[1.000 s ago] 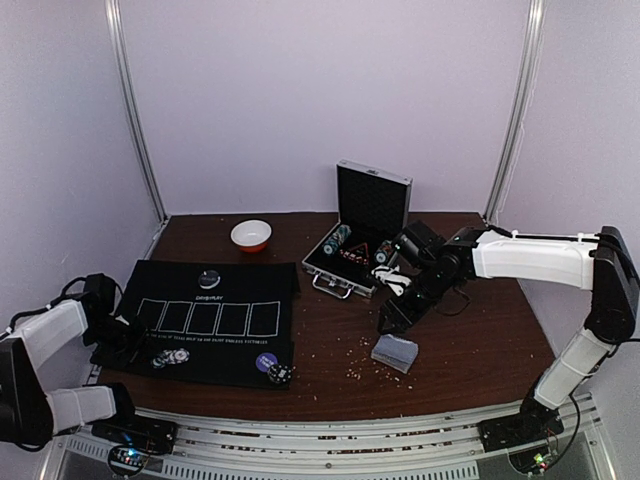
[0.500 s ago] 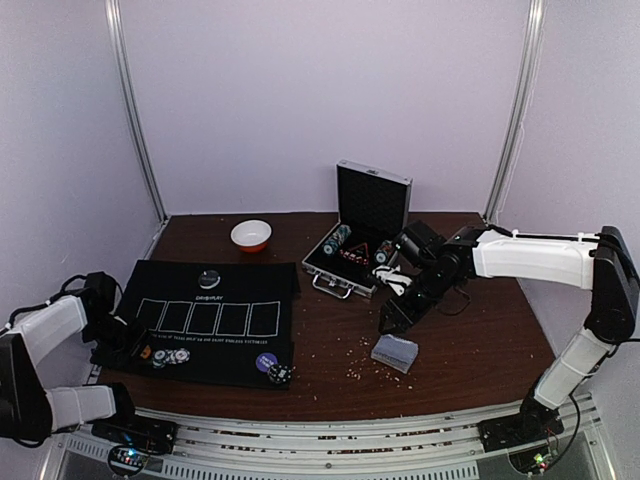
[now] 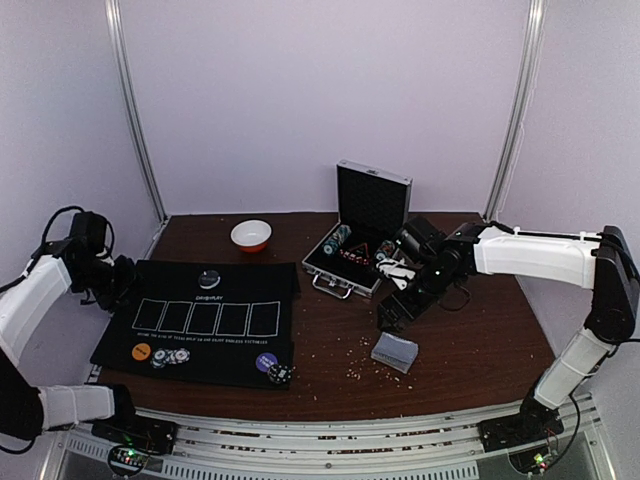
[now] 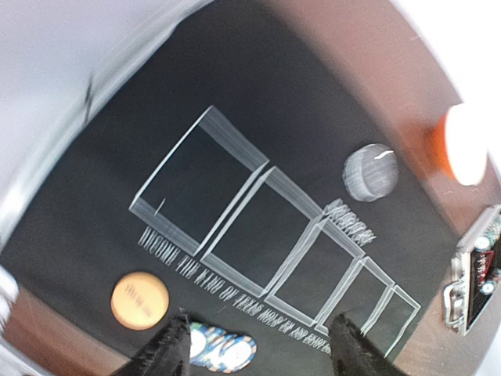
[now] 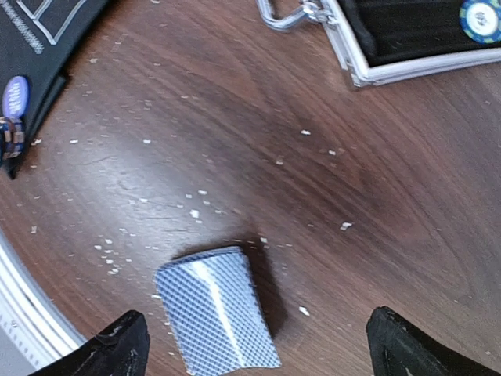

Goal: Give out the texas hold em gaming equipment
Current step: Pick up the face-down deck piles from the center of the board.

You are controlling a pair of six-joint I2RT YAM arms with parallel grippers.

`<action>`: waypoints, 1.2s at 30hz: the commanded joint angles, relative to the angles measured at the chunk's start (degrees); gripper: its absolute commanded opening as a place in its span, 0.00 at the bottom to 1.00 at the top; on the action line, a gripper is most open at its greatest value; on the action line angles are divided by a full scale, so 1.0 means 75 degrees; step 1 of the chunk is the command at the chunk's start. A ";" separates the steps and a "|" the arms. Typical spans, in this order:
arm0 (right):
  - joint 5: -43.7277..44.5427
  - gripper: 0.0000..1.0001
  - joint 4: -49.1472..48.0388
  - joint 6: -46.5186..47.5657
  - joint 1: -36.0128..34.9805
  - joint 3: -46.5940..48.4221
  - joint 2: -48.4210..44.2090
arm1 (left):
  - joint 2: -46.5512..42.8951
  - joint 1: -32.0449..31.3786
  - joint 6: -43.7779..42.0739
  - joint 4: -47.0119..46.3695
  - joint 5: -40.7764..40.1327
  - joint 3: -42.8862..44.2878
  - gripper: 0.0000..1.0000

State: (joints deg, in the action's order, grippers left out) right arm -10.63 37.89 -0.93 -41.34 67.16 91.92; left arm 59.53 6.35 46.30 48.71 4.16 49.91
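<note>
A black felt mat (image 3: pixel 215 300) with printed card boxes lies at the left. On its near edge rest an orange disc (image 3: pixel 141 351) (image 4: pixel 139 300), overlapping blue-and-white chips (image 3: pixel 170 356) (image 4: pixel 221 348), a purple disc (image 3: pixel 266 362) (image 5: pixel 14 96) and a striped chip (image 3: pixel 280 375). A grey disc (image 3: pixel 208 279) (image 4: pixel 369 171) sits at the mat's far edge. My left gripper (image 3: pixel 108 285) (image 4: pixel 262 348) hovers open and empty over the mat's left side. The grey-blue card deck (image 3: pixel 394 352) (image 5: pixel 215 317) lies on the wood. My right gripper (image 3: pixel 392 318) (image 5: pixel 258 345) hangs open above it.
An open metal case (image 3: pixel 358 250) (image 5: pixel 407 47) holding more chips (image 5: pixel 479 17) stands behind the right gripper. A white bowl with a red rim (image 3: pixel 251 235) (image 4: pixel 464 145) sits at the back. Pale crumbs dot the wooden table (image 3: pixel 470 340).
My left gripper opened, left the orange disc on the mat, then rose and drew back to the far left. My right gripper's jaws spread wide above the deck.
</note>
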 commanded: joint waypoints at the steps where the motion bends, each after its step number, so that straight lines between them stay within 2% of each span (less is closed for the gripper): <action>1: 0.1131 1.00 0.0463 -0.0241 -0.0112 -0.0050 -0.0137 | 0.0555 -0.1520 -0.1025 -0.0787 -0.1478 0.1454 0.71; 3: 0.1261 1.00 0.0615 -0.0245 -0.0237 -0.0109 -0.0138 | 0.1104 -0.2207 -0.1426 -0.0908 -0.1632 0.2044 0.77; 6: 0.1381 1.00 0.0873 -0.0312 -0.0486 -0.0159 -0.0006 | 0.1895 -0.3016 -0.2080 -0.1166 -0.1646 0.2703 0.81; 10: 0.1419 1.00 0.1061 -0.0449 -0.0875 -0.0286 0.0252 | 0.2524 -0.3638 -0.2645 -0.1803 -0.1386 0.3031 0.83; 14: 0.1362 1.00 0.1106 -0.0494 -0.1271 -0.0335 0.0431 | 0.2811 -0.3772 -0.2980 -0.2379 -0.0736 0.3002 0.84; 21: 0.1757 1.00 0.1222 -0.0676 -0.1293 -0.0158 0.0815 | 0.3044 -0.3788 -0.3537 -0.2651 -0.0216 0.2947 0.84; 31: 0.1541 1.00 0.1215 -0.0543 -0.1302 -0.0289 0.1336 | 0.3051 -0.3800 -0.4008 -0.2943 -0.0040 0.2821 0.85; 36: 0.1402 0.90 0.0999 -0.0475 -0.1301 -0.0442 0.1571 | 0.3122 -0.3788 -0.4037 -0.2991 -0.0005 0.2784 0.84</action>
State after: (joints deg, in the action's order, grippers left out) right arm 0.60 45.36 -4.78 -51.09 65.17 102.02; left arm 82.06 -21.87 17.61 29.50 2.92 71.13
